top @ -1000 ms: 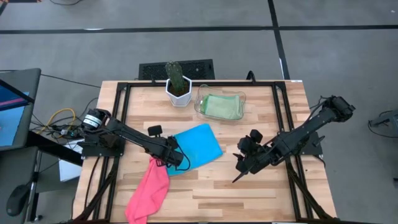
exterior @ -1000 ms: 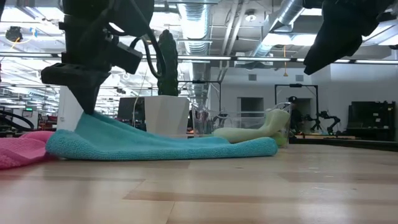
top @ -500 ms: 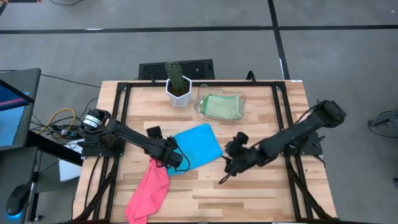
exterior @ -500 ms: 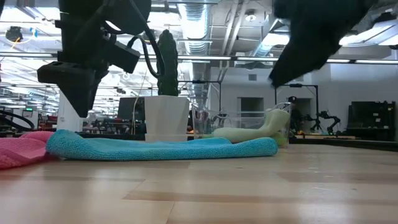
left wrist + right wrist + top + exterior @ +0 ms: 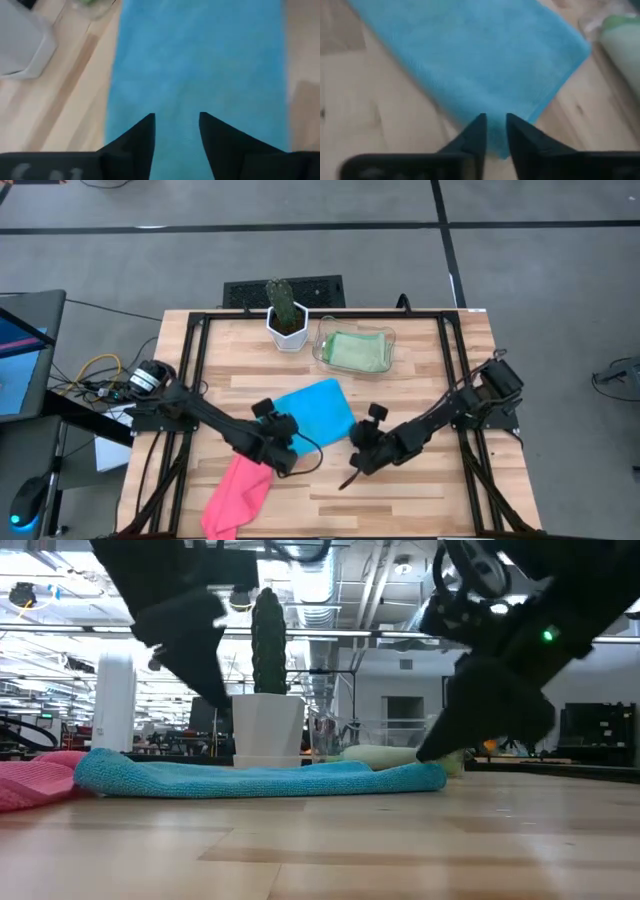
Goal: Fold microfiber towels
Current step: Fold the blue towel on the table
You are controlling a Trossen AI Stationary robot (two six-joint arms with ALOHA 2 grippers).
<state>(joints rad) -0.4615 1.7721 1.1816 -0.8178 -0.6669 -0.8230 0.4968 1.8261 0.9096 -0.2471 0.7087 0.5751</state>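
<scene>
1. A grey floor crossed by dark lines surrounds the wooden table.
2. A monitor and coloured cables sit at the left.
3. Behind the table, exposed ceiling ducts run above a lit workshop hall.

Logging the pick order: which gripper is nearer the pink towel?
Left. The left gripper hangs right by the pink towel's upper end; the right gripper is across the blue towel, by its right edge.
</scene>
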